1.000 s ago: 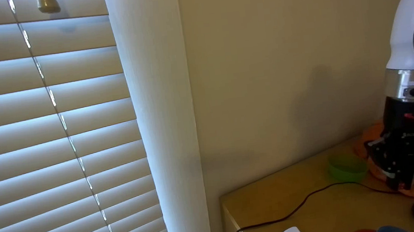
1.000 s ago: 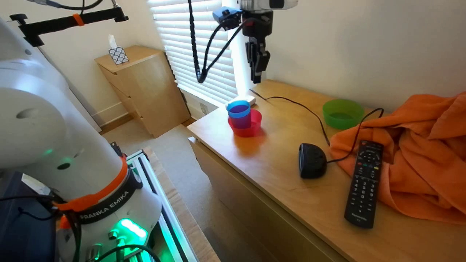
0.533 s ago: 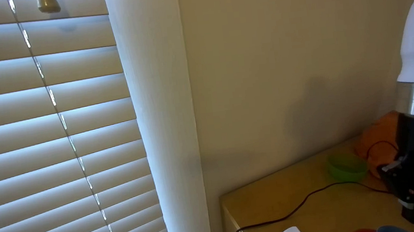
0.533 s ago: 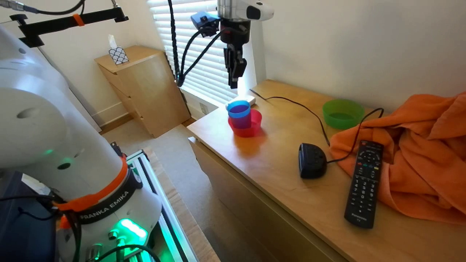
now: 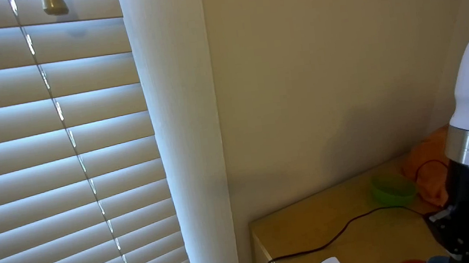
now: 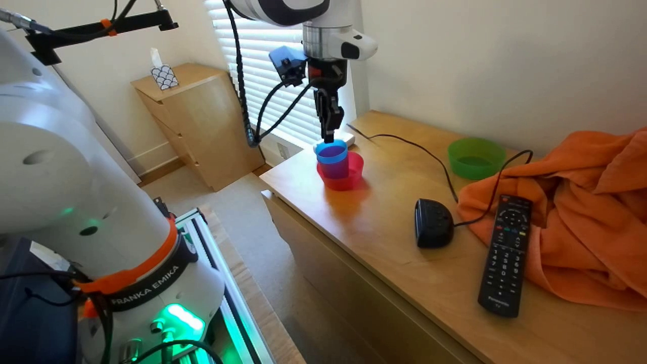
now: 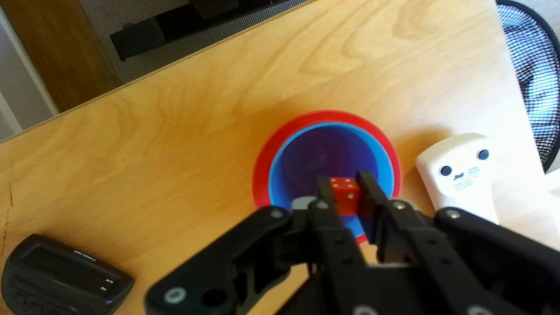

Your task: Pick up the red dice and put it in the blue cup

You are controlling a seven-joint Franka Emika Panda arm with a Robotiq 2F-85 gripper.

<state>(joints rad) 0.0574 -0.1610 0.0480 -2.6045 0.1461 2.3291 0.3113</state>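
1. The fingers (image 7: 369, 188) are clamped on the red dice (image 7: 346, 194), one against each of two opposite sides; in the wrist view its red faces and pale pips show between their tips.
2. In that view the red dice appears over the mouth of the blue cup (image 7: 274, 179), inside the circle of its rim. The fingers cover part of the rim.
3. In an exterior view the fingers point downward, and their tips appear at the far edge of the upright blue cup; whether they touch it cannot be told. The red dice cannot be made out from there.
4. Below the fingers, the blue cup stands inside the red bowl (image 7: 261, 175), whose wider rim rings it. The red bowl sits on the worktop (image 7: 197, 131).
5. In the wrist view, a white gadget (image 7: 459, 177) with two dark dots lies right of the fingers, near the red bowl. A black clock (image 7: 68, 278) lies well to their left.
6. In an exterior view, a thin cord (image 6: 414, 145) curves across the worktop right of the fingers, toward the green bowl (image 6: 470, 170).
7. Farther right of the fingers there, the remote control (image 6: 505, 255) has its upper end on an orange cloth (image 6: 589, 227).
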